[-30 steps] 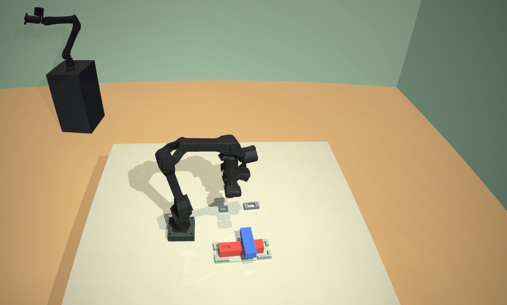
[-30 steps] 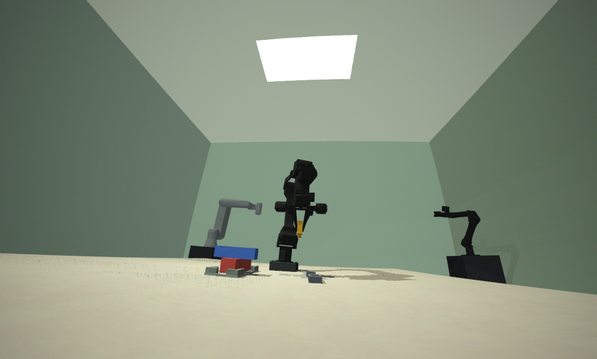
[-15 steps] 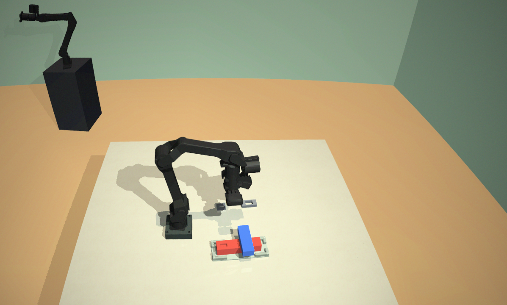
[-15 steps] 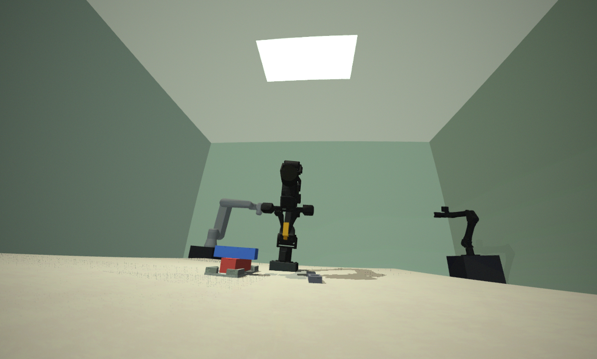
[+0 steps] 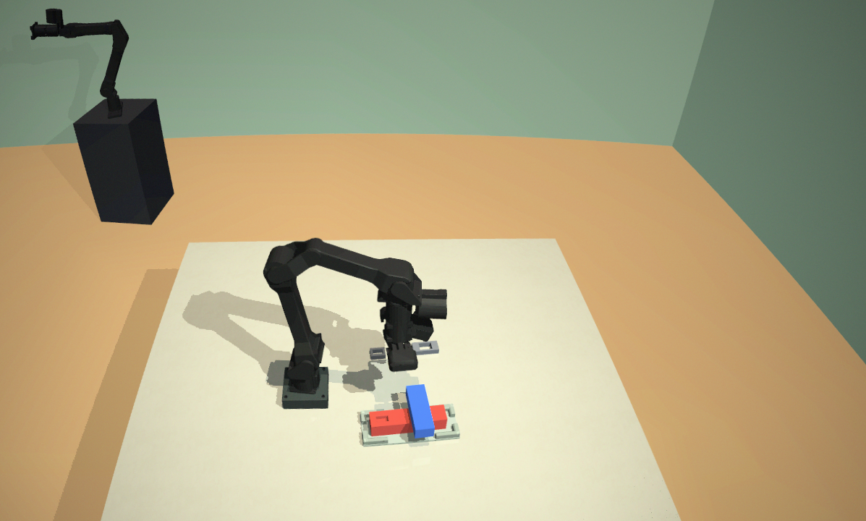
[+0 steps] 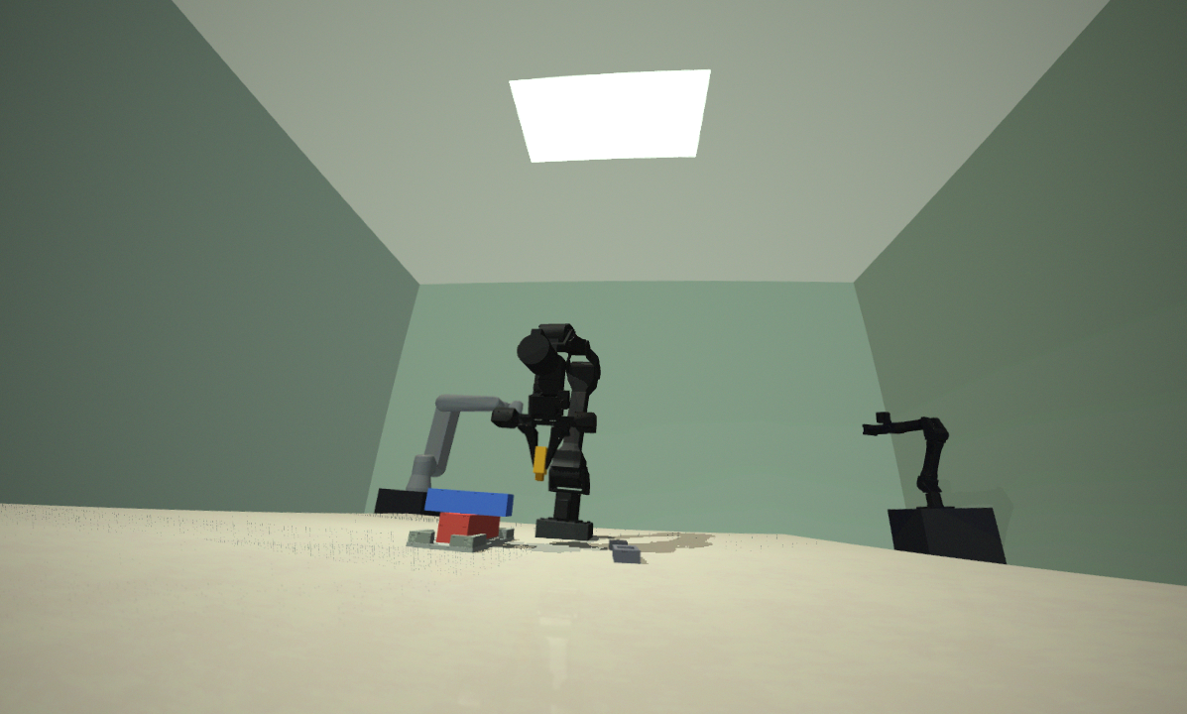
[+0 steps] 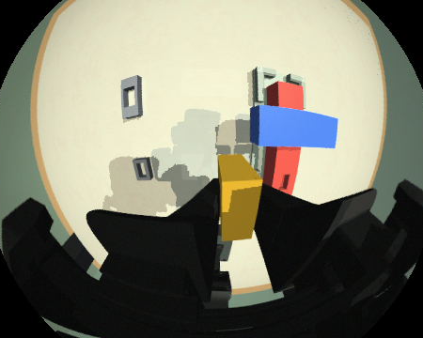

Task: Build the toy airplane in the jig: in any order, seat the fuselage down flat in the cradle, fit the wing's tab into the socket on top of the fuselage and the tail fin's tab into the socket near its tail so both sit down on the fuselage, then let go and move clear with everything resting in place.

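The red fuselage (image 5: 389, 422) (image 6: 467, 527) (image 7: 285, 161) lies in the pale grey-green jig cradle (image 5: 374, 443) (image 6: 466, 542) (image 7: 259, 89). The blue wing (image 5: 419, 409) (image 6: 468, 502) (image 7: 293, 127) lies crosswise on top of the fuselage; its tab is hidden. The tail socket near the fuselage's left end in the top view is empty. My gripper (image 6: 541, 452) (image 7: 230, 183) is shut on the yellow tail fin (image 6: 539, 462) (image 7: 240, 207), holding it upright in the air with its narrower tab downward. It hangs above the table, behind the jig in the top view, where the fin is hidden.
Two grey holders with rectangular openings stand on the table behind the jig: a larger one (image 5: 426, 347) (image 6: 626, 553) (image 7: 132, 97) and a smaller one (image 5: 377, 353) (image 7: 143, 169). Another black arm (image 5: 117, 61) (image 6: 932, 448) and a grey arm (image 6: 439, 439) stand farther off.
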Action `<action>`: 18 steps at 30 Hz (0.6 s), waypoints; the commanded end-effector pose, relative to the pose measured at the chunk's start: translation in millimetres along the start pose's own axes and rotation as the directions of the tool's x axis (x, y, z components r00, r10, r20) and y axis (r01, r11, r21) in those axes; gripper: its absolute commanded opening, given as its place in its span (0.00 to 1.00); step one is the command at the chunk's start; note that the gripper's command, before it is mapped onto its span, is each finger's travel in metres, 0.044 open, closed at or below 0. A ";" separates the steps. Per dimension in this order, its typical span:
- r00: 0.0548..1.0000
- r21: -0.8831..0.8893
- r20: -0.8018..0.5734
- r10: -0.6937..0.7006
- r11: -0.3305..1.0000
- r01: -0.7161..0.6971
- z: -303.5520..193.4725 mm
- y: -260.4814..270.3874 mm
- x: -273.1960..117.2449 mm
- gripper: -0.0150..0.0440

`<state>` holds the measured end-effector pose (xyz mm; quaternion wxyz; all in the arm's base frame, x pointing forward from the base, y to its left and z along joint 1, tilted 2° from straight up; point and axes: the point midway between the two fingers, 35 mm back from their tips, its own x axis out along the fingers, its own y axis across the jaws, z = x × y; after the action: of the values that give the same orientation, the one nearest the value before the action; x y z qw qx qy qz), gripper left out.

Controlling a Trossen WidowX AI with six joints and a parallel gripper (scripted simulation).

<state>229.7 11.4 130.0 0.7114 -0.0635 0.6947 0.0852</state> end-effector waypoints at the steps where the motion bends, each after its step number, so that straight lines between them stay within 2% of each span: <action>1: 1.000 -0.002 -0.006 0.002 1.000 -0.002 -3.8 -11.9 4.6 0.25; 18: 1.000 -0.001 -0.009 0.001 1.000 -0.001 -22.4 -63.9 16.0 0.25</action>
<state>225.2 -46.7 116.0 0.7107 -0.0643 0.6955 0.0834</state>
